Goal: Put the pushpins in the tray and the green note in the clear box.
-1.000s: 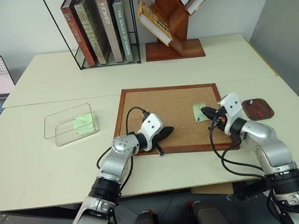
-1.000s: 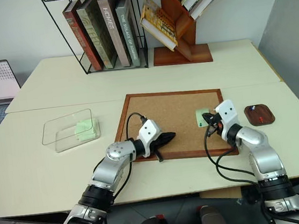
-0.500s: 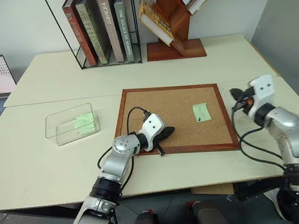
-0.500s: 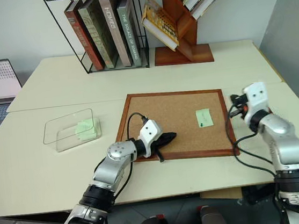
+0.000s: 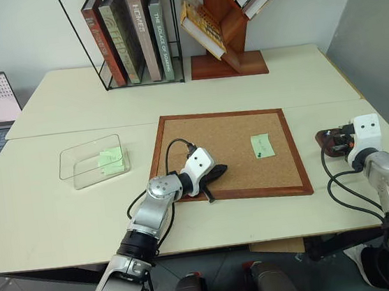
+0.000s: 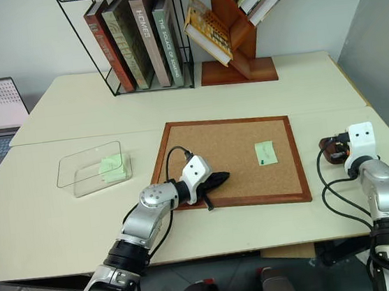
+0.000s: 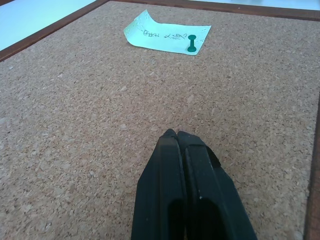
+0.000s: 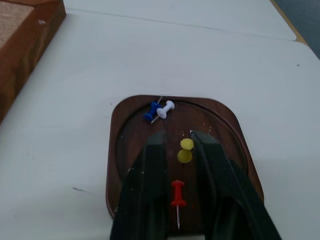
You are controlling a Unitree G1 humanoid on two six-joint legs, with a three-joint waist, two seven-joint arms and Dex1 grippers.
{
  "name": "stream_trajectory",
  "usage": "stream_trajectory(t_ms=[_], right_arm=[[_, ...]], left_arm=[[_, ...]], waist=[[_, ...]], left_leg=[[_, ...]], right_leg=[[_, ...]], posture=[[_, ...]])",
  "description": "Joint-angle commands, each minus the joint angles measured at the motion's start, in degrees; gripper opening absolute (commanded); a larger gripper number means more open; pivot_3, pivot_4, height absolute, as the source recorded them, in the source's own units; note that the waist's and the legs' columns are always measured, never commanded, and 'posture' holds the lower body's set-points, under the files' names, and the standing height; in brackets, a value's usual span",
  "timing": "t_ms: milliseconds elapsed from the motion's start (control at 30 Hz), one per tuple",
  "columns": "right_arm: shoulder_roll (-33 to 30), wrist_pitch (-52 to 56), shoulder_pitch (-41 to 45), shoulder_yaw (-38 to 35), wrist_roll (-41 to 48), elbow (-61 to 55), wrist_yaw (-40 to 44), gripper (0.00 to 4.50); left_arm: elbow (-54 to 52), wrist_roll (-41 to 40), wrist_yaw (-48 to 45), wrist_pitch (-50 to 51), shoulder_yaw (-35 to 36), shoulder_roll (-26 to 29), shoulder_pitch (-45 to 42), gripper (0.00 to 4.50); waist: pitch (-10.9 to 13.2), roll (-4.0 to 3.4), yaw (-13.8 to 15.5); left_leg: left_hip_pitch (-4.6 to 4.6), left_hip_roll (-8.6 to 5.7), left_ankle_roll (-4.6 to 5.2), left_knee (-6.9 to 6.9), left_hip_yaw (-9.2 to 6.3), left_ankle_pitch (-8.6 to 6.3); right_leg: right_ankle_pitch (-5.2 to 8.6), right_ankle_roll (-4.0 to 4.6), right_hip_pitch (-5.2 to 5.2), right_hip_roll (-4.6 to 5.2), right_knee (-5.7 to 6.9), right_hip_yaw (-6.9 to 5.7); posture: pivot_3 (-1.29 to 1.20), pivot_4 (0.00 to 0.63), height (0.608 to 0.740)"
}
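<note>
A: Item 1, step in hand?
B: Pin drop-off. The right gripper point(image 8: 175, 150) hangs over the tray point(image 8: 125, 130), fingers parted a little. A yellow pin point(image 8: 186, 144) sits between the tips; I cannot tell whether it is loose or just touching one finger. Judged: release under way or just done.

A: Item 2, tray contents?
B: 4 pins: blue point(image 8: 150, 112) and white point(image 8: 166, 107) lying crossed at the far side, the yellow one mid-tray, a red pin point(image 8: 177, 193) between the fingers nearer the camera. The tray stands on the table point(image 5: 83, 214), just right of the corkboard point(image 5: 222, 114).

A: Item 3, notes?
B: 1 green note point(image 7: 167, 35) on the corkboard, held by 1 green pin point(image 7: 192, 44) at its corner. A second green note point(image 5: 111, 158) lies in the clear box point(image 5: 78, 174), well left of the board.

A: Item 4, left arm?
B: Forearm reaches in from the near-left. The left gripper point(image 7: 176, 137) is shut on nothing, tips low over bare cork near the board's front edge, pointing toward the pinned note, well short of it.

A: Item 5, right arm?
B: Elbow out to the right, wrist level, fingers angled slightly down at the tray.

A: Item 6, next move?
B: Judged: lift clear of the tray, return to the board, pull the green pin straight out, tray it, then carry the freed note to the box
</note>
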State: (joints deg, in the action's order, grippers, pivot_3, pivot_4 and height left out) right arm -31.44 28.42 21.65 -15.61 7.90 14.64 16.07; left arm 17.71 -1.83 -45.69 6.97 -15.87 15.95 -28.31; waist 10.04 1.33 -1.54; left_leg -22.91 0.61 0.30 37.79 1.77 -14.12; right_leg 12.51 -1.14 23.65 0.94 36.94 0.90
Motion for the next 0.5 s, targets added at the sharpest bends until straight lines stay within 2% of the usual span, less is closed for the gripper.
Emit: stream_trajectory(t_ms=[33, 433, 500], right_arm=[[-0.7, 0.0, 2.1, -0.5, -0.2, 0.2, -1.0, 1.86], [-0.5, 2.8, 3.5, -3.6, 3.8, -0.4, -0.3, 4.33], [-0.5, 3.6, 3.3, -3.5, 4.9, -1.1, 0.6, 4.47]], left_arm=[[2.2, 1.8, -0.6, 1.1, -2.2, 0.1, 1.9, 0.0], [2.5, 2.0, -0.4, 0.8, -2.2, 0.0, 1.7, 0.0], [2.6, 2.0, -0.4, 0.7, -2.2, 0.0, 1.7, 0.0]], waist=[[0.0, 0.0, 0.0], [0.0, 0.0, 0.0], [0.0, 0.0, 0.0]], left_leg=[[0.0, 0.0, 0.0, 0.0, 0.0, 0.0], [0.0, 0.0, 0.0, 0.0, 0.0, 0.0], [0.0, 0.0, 0.0, 0.0, 0.0, 0.0]], right_leg=[[0.0, 0.0, 0.0, -0.01, 0.0, 0.0], [0.0, -0.01, 0.0, -0.03, -0.01, 0.0], [0.0, -0.01, 0.0, -0.03, 0.0, 0.01]], posture=[[0.0, 0.15, 0.74], [0.0, 0.15, 0.74], [0.0, 0.15, 0.74]])
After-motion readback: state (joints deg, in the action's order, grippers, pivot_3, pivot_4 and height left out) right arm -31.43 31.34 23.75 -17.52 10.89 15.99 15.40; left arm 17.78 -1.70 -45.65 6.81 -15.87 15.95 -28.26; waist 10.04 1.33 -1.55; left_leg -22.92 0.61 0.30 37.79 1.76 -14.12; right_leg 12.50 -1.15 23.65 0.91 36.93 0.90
